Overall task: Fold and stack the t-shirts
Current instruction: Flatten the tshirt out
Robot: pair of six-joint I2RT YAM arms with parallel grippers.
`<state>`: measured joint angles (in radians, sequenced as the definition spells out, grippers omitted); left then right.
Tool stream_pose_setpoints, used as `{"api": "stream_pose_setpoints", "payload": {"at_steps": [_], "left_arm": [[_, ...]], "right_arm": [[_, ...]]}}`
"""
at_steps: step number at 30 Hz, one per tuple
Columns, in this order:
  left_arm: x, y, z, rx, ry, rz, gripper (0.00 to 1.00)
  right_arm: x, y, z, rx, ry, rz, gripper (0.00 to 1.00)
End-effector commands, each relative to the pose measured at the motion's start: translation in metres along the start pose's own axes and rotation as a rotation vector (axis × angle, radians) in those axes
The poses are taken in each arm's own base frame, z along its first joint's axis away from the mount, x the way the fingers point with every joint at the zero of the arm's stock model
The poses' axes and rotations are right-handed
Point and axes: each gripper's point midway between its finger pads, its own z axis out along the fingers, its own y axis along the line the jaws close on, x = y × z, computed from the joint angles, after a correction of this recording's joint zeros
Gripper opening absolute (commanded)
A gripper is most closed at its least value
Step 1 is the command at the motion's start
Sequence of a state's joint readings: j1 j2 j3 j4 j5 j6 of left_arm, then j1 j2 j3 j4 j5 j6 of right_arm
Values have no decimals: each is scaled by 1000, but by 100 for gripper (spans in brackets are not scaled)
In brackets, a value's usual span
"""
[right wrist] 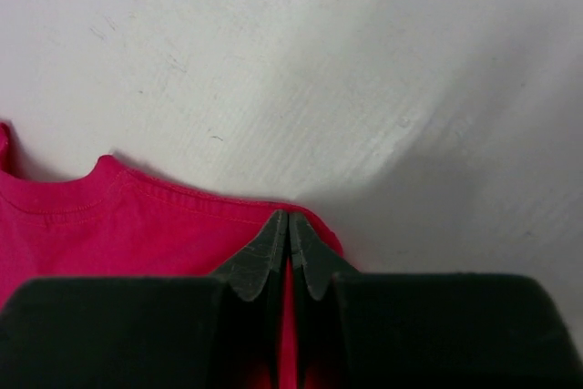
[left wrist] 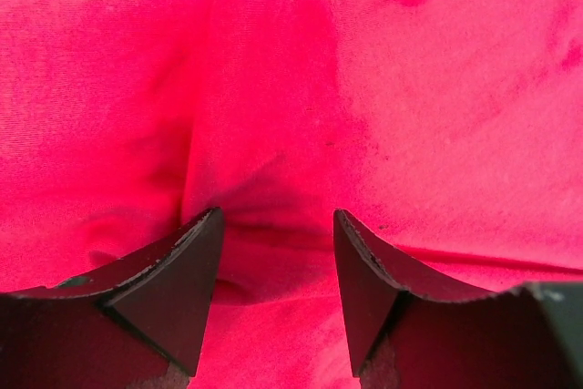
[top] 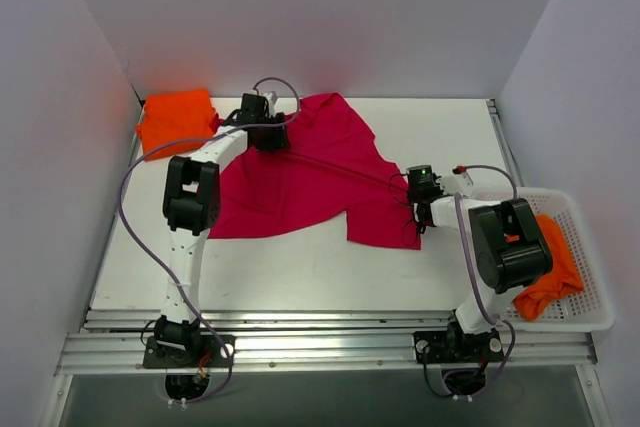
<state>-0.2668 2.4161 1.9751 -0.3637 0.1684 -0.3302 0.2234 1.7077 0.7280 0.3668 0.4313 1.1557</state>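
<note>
Half-spread left end effector [left wrist: 277, 223], right [right wrist: 289, 218] pinching t-shirt [right wrist: 109, 220]

A spread t-shirt [top: 300, 177] is lying in the middle of the desk [top: 300, 277]. A folded t-shirt [top: 178, 119] is sitting behind it, at the far left corner. A crumpled t-shirt [top: 550, 277] is resting in the basket [top: 585, 247] at the right.

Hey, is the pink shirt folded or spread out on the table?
Spread out: the pink shirt lies open and rumpled across the table, unfolded, its edge pinched by the right end effector.
</note>
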Motion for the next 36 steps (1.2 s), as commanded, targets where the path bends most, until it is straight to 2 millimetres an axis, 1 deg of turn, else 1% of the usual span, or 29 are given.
{"api": "stream_pose_setpoints", "payload": {"at_steps": [1, 3, 5, 6, 7, 9, 10, 11, 13, 14, 15, 16, 18, 20, 21, 22, 23, 24, 25, 26, 27, 28, 29, 30, 31, 32, 33, 35, 36], "left_arm": [[13, -1, 3, 12, 39, 3, 62], [12, -12, 2, 42, 34, 32, 62], [15, -32, 1, 77, 37, 67, 63], [15, -42, 0, 96, 35, 94, 63], [13, -51, -2, 115, 30, 109, 63], [18, -77, -5, 162, 40, 147, 66], [18, -86, -8, 181, 38, 159, 69], [22, -102, -10, 207, 39, 181, 77], [18, -126, -24, 252, 14, 203, 87], [18, -133, -27, 265, 0, 209, 92], [12, -151, -42, 289, -30, 216, 94], [4, -163, -50, 317, -72, 222, 96], [1, -180, -74, 374, -108, 206, 98], [-6, -198, -93, 462, -149, 205, 96], [-8, -203, -107, 486, -160, 193, 96], [-10, -204, -112, 487, -168, 191, 96], [-16, -204, -124, 476, -189, 192, 95], [-13, -198, -125, 449, -182, 194, 95], [-13, -191, -128, 415, -183, 194, 95], [-22, -184, -139, 365, -221, 195, 95], [-23, -178, -143, 332, -233, 207, 95], [-18, -166, -144, 284, -226, 205, 95], [-30, -154, -156, 201, -282, 198, 95], [-32, -143, -159, 148, -298, 195, 95], [-28, -130, -160, 92, -290, 188, 94], [-38, -110, -168, 1, -327, 162, 94], [-39, -101, -168, -29, -323, 140, 94], [-36, -74, -166, -68, -299, 91, 94], [-33, -69, -164, -56, -288, 57, 94]], "right_arm": [[-6, -40, -11, 125, -27, -69, 0], [-13, -27, -21, 93, -43, -67, 0], [-20, -22, -30, 87, -67, -70, 0], [-25, -11, -40, 56, -79, -59, 0], [-28, -12, -46, 61, -87, -66, 0], [-36, -2, -62, 25, -114, -48, 5], [-37, -2, -69, 21, -117, -56, 20], [-43, 1, -76, 13, -144, -52, 32], [-49, 15, -97, -46, -169, -46, 57], [-52, 21, -104, -70, -184, -44, 62], [-56, 29, -112, -100, -200, -38, 68], [-59, 46, -120, -151, -205, -45, 75], [-57, 65, -121, -201, -185, -59, 76], [-65, 104, -129, -296, -197, -81, 76], [-55, 118, -123, -319, -169, -107, 76], [-55, 130, -121, -333, -165, -117, 76], [-65, 160, -129, -388, -185, -137, 76], [-53, 172, -115, -389, -168, -175, 76], [-49, 186, -111, -406, -147, -190, 76], [-63, 218, -119, -456, -164, -166, 76], [-50, 225, -100, -444, -151, -221, 76], [-45, 238, -96, -468, -131, -237, 76], [-45, 250, -91, -488, -126, -244, 76], [-38, 270, -82, -518, -118, -270, 75], [-34, 279, -76, -535, -102, -281, 75], [-9, 283, -56, -547, -49, -323, 75], [-15, 306, -60, -595, -59, -315, 74], [1, 318, -48, -641, -8, -338, 71], [17, 316, -24, -642, 24, -351, 62]]}}
